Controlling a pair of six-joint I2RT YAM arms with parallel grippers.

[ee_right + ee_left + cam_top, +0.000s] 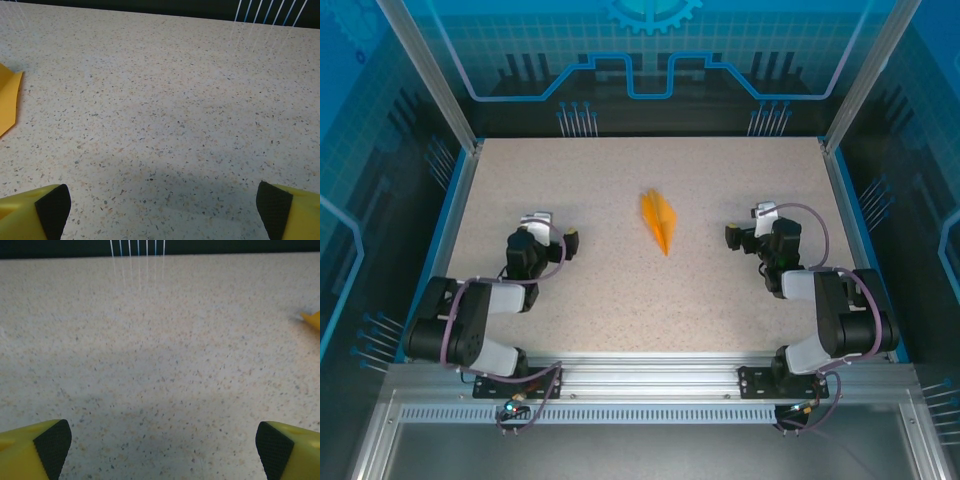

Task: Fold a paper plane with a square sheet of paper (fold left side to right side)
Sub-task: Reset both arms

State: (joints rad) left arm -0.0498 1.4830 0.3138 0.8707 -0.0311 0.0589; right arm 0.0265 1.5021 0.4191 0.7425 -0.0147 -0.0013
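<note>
I read the left jaws and the right jaws as spread wide, gripping nothing. The paper plane [660, 220] lies on the counter [620, 310] between them, apart from both.

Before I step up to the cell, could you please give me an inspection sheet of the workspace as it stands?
Surface: speckled beige tabletop, flat, no marks seen.
Job's things: the orange paper plane lies folded near the table's middle, between the two arms, its pointed end toward the near edge; nothing touches it.
Clutter: nothing seen.
Grippers: left end effector open and holding nothing, over bare table left of the plane; right end effector open and holding nothing, right of the plane.
Cables: grey-purple cables loop along both arms, apart from the plane.
Surroundings: blue printed panels on three sides; an aluminium rail at the near edge carries the arm bases.
</note>
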